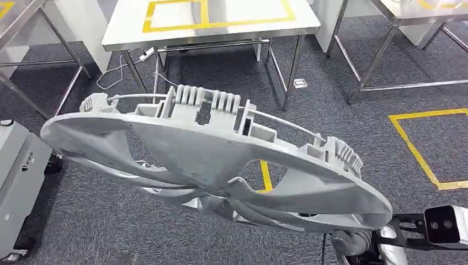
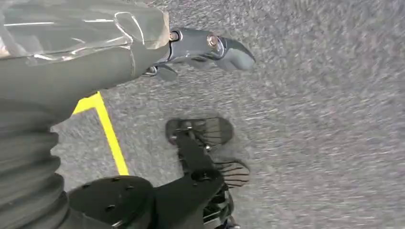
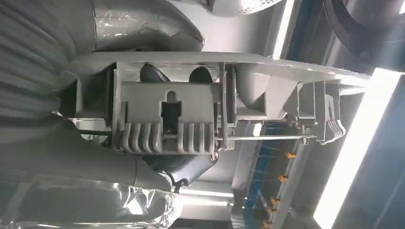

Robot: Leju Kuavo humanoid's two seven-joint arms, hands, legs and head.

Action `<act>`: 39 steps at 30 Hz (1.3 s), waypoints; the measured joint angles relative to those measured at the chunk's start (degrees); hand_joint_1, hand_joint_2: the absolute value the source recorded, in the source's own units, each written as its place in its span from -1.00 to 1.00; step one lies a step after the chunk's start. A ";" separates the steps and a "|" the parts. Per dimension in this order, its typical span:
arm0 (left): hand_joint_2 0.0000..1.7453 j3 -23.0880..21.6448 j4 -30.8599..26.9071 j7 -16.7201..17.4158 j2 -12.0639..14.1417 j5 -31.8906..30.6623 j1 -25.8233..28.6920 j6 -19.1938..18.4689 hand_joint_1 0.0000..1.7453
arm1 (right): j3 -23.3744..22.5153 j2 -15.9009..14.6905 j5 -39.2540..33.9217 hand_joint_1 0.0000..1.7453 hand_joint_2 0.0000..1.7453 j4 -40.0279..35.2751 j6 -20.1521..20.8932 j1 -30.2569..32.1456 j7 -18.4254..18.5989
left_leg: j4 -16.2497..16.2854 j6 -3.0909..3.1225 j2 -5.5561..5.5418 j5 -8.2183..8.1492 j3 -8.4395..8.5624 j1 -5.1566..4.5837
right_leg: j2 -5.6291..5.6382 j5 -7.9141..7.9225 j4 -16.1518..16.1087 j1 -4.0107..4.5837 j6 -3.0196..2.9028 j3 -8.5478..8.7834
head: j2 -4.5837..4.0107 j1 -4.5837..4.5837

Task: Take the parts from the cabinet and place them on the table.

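Observation:
A large grey plastic wheel cover, with spokes and ribbed clips along its rim, hangs tilted close in front of me above the carpet. My right hand grips it at its lower right rim, mostly hidden under the cover. In the right wrist view the right hand clamps the cover's rim beside a ribbed clip, thumb on one face and dark fingers on the other. My left hand hangs over the carpet, its thumb stretched out, holding nothing. A steel table marked with a yellow tape rectangle stands ahead.
More steel tables stand at the far left and far right. A grey cabinet is at my left. A white cable trails by the table leg. Yellow tape marks the grey carpet.

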 joint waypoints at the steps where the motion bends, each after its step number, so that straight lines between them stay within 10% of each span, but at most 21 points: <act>1: 1.00 0.06 0.00 0.00 0.04 0.00 0.00 0.04 -1.00 | 0.02 0.00 -0.04 0.96 1.00 0.04 0.00 -0.13 -0.11 | 4.90 -0.31 0.08 -2.15 -2.65 0.15 | -0.02 -0.15 0.02 0.07 -0.19 0.18 | 0.00 0.09; 3: 1.00 0.13 0.00 0.00 0.04 0.00 0.15 0.04 -1.00 | 0.07 0.00 -0.07 0.96 1.00 0.15 0.00 -0.16 -0.17 | 13.86 -0.59 0.15 -4.81 -8.29 0.32 | 0.00 -0.54 0.05 0.20 -0.32 0.43 | 0.00 0.04; 5: 1.00 0.33 0.00 0.00 0.04 0.00 0.17 0.04 -1.00 | 0.13 0.00 -0.02 0.96 1.00 0.31 0.02 -0.16 -0.15 | 13.70 -0.44 0.35 -2.18 -9.75 0.33 | 0.06 -1.11 0.05 0.29 -0.28 1.16 | 0.00 0.04; 8: 1.00 0.59 -0.02 0.00 0.09 0.02 0.17 0.07 -1.00 | 0.33 0.09 -0.02 0.96 1.00 0.37 0.04 -0.55 -0.15 | -2.03 0.88 0.43 7.65 -3.62 0.09 | 0.07 -2.21 -0.08 0.51 -0.04 2.89 | 0.00 0.05; 14: 1.00 1.00 -0.20 -0.26 0.31 0.09 0.33 0.48 -1.00 | 0.48 0.11 0.02 0.96 1.00 0.48 0.20 -0.98 -0.15 | -5.76 2.53 0.50 7.21 -1.12 0.14 | -0.02 -3.13 -0.21 0.63 1.50 3.13 | 0.00 0.09; 19: 1.00 1.38 -0.31 -0.44 0.11 0.09 0.22 0.48 -1.00 | 0.68 0.04 -0.02 0.96 1.00 0.68 0.28 -1.20 -0.26 | -6.04 3.12 0.30 6.42 -0.14 -0.26 | 0.01 -8.51 17.93 0.55 1.38 -7.96 | 0.00 0.50; 21: 1.00 1.44 -0.31 -0.46 0.00 0.07 0.29 0.46 -1.00 | 0.74 -0.07 0.00 0.96 1.00 0.74 0.28 -1.17 -0.26 | -5.84 2.91 -0.03 5.72 0.51 -0.25 | 0.00 -5.09 13.72 0.44 2.53 -7.10 | 0.00 0.53; 23: 1.00 1.44 -0.37 -0.48 -0.18 0.04 0.29 0.44 -1.00 | 0.85 -0.09 -0.02 0.96 1.00 0.74 0.28 -1.21 -0.28 | -5.33 2.44 -0.29 4.64 1.51 -0.21 | -0.03 0.29 2.54 0.30 3.37 -2.17 | 0.00 0.55; 30: 1.00 1.68 -0.57 -0.63 -0.15 -0.13 0.35 0.35 -1.00 | 1.09 -0.17 -0.04 0.96 1.00 0.68 0.17 -1.27 -0.35 | -2.96 0.40 -0.19 1.64 1.31 -0.34 | 0.12 0.13 -0.17 0.08 0.15 0.29 | 0.00 0.39; 34: 1.00 1.90 -0.59 -0.68 -0.04 -0.11 0.60 0.37 -1.00 | 1.22 -0.17 -0.09 0.96 1.00 0.68 0.17 -1.28 -0.39 | 14.45 -0.64 0.30 -4.34 -8.65 0.19 | 0.15 -0.64 -0.13 0.28 -0.48 1.03 | 0.00 0.20; 36: 1.00 1.95 -0.59 -0.68 -0.04 -0.11 0.73 0.37 -1.00 | 1.22 -0.17 -0.07 0.96 1.00 0.68 0.17 -1.29 -0.39 | 12.13 -0.39 0.38 -0.82 -8.98 0.23 | 0.31 -1.17 -0.14 0.43 -0.44 1.79 | 0.00 0.20; 39: 1.00 2.03 -0.59 -0.68 0.24 -0.11 0.75 0.18 -1.00 | 1.25 -0.17 -0.13 0.96 1.00 0.68 0.15 -1.39 -0.44 | -3.23 1.31 0.44 7.67 -2.89 -0.23 | 0.34 -2.06 -0.31 0.60 -0.24 3.14 | 0.00 0.26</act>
